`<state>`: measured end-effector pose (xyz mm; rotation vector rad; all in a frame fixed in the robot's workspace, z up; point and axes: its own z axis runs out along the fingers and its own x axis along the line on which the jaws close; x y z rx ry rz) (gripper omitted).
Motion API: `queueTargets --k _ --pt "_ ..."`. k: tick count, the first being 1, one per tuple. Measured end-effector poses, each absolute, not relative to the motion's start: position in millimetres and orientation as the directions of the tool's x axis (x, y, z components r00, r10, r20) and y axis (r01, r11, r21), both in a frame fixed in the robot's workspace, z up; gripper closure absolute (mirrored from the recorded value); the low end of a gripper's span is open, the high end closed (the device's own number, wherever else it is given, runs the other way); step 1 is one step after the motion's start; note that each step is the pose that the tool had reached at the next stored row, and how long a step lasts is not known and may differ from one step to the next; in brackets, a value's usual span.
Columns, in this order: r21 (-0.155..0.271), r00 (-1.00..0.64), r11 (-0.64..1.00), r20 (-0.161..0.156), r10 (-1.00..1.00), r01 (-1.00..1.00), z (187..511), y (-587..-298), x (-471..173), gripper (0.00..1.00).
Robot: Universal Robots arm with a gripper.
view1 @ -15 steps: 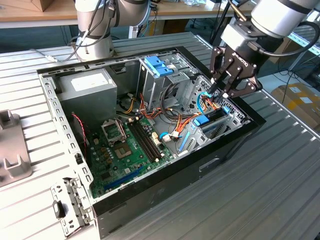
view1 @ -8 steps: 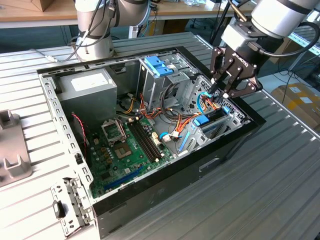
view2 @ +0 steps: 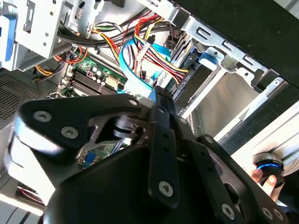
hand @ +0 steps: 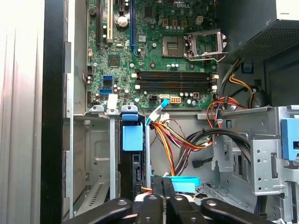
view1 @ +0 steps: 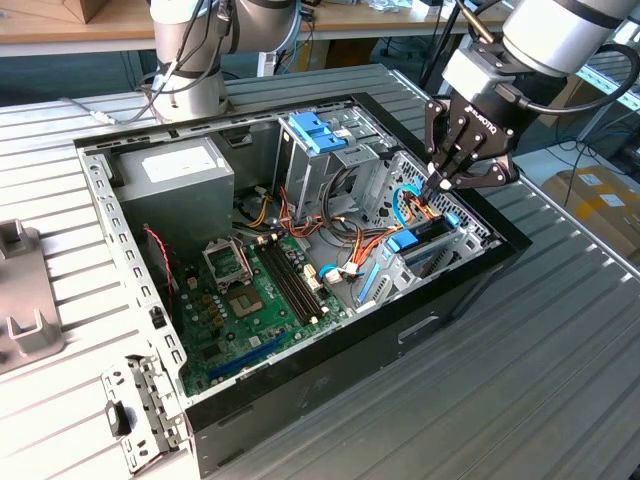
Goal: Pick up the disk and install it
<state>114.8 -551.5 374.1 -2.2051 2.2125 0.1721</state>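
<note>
The disk (view1: 408,241) sits upright in the drive cage at the front corner of the open computer case (view1: 300,395), on the exterior view's right. In the first wrist view its blue carrier tab (hand: 131,137) tops a dark body going down into the slot. In the second wrist view the blue frame of the disk (view2: 208,56) shows between the cage's metal walls. My gripper (view1: 443,186) hovers just over the cage, beside the disk's end, fingers closed on a light blue flat cable.
A grey power supply with a white label (view1: 170,170) fills the case's far corner. An upper drive cage carries a blue latch (view1: 318,130). Red, yellow and orange cables (hand: 177,144) run beside the disk slot. The motherboard (view1: 250,300) lies on the floor. A hand (view2: 267,181) is outside the case.
</note>
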Motion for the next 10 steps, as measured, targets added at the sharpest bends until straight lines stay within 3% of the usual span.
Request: queueTargets --k 1,8,10 --pt "0.069 -0.006 0.0 -0.087 -0.996 -0.998 374.1 -551.5 114.8 0.89" --pt "0.069 -0.006 0.0 -0.087 -0.996 -0.998 374.0 -551.5 114.8 0.89" --pt "0.069 -0.006 0.0 -0.087 -0.996 -0.998 374.0 -551.5 114.9 0.83"
